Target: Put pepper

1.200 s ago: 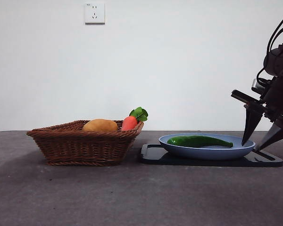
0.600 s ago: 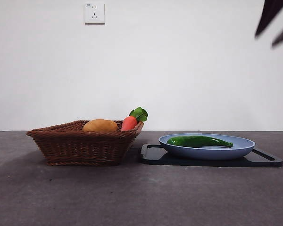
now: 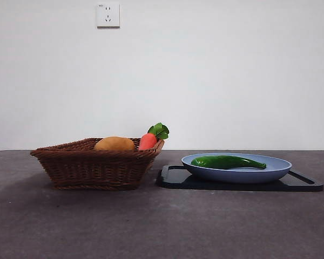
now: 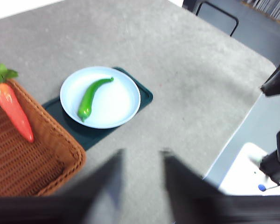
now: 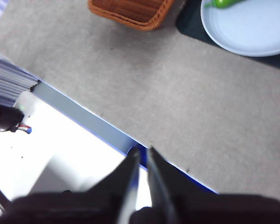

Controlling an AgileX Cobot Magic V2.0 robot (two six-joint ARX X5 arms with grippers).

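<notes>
Pepper (image 3: 228,161) lies on the blue plate (image 3: 275,170) — basket (image 3: 92,167) beside; grippers apart.

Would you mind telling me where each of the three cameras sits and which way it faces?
Front view: low at table height, looking level across at the basket and the pepper on the blue plate; no robot part shows.
Left wrist view: high above, looking down past the open left tool at the carrot.
Right wrist view: above the table edge, behind the near-shut right tool.
All three share basket, plate and pepper.
</notes>
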